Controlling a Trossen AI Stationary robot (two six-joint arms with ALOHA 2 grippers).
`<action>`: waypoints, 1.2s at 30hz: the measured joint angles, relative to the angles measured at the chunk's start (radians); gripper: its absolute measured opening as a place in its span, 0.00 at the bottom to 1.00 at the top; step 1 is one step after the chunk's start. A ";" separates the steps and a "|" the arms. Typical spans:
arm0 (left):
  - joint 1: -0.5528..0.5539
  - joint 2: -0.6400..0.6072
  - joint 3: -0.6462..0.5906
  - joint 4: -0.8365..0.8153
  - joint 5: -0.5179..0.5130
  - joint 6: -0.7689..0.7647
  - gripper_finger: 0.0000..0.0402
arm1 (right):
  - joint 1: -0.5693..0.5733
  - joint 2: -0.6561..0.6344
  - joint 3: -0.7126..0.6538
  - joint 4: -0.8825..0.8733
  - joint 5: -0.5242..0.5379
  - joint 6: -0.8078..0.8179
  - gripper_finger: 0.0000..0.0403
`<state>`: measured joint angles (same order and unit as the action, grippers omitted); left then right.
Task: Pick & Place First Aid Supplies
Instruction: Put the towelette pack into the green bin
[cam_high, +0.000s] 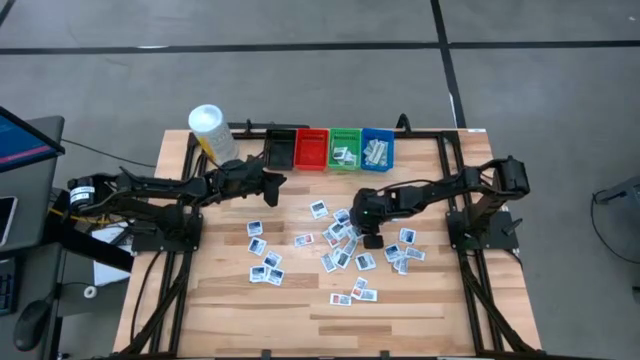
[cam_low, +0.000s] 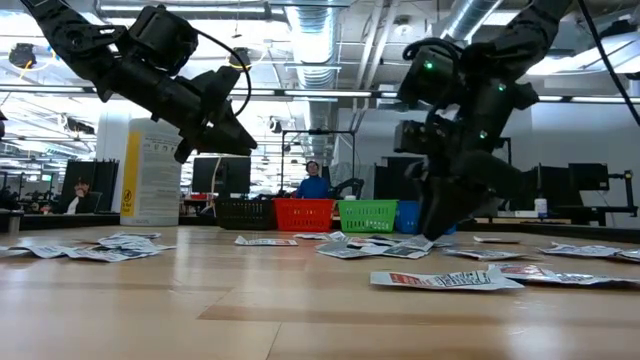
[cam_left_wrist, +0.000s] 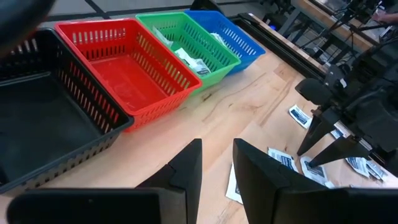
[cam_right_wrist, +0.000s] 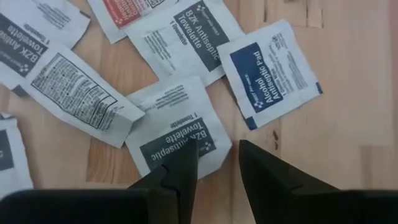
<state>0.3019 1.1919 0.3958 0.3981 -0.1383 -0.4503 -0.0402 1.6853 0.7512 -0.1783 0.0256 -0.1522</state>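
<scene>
We find the right gripper (cam_high: 372, 240) lowered over the thickest patch of first aid supplies (cam_high: 340, 245) at mid-table, its fingers standing a narrow gap apart with nothing between them. In its wrist view the fingertips (cam_right_wrist: 186, 163) overlap the edge of a towelette packet (cam_right_wrist: 176, 134), which we judge to be the chosen piece. The left gripper (cam_high: 272, 186) hangs above the table near the black bin (cam_left_wrist: 37, 118); its fingers are likewise slightly parted and empty, and we judge it to be waiting.

The supplies are small flat white packets with dark or blue print, lying loose and partly overlapping on the wooden table (cam_high: 420, 310). Some already rest in the green bin (cam_high: 345, 150) and the blue bin (cam_high: 377, 150); the red bin (cam_left_wrist: 127, 78) shows none.
</scene>
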 joint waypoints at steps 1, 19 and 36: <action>0.000 0.000 0.000 0.000 0.000 0.000 0.23 | 0.000 0.006 -0.001 -0.008 -0.002 0.009 0.28; 0.000 0.000 0.001 0.007 -0.005 0.000 0.23 | -0.001 0.038 -0.007 -0.024 -0.030 0.011 0.02; 0.000 0.000 0.001 0.013 -0.030 0.000 0.23 | -0.061 -0.251 -0.012 -0.109 0.000 -0.056 0.00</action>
<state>0.3019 1.1919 0.3965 0.4114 -0.1680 -0.4503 -0.1009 1.4346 0.7393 -0.2870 0.0251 -0.2080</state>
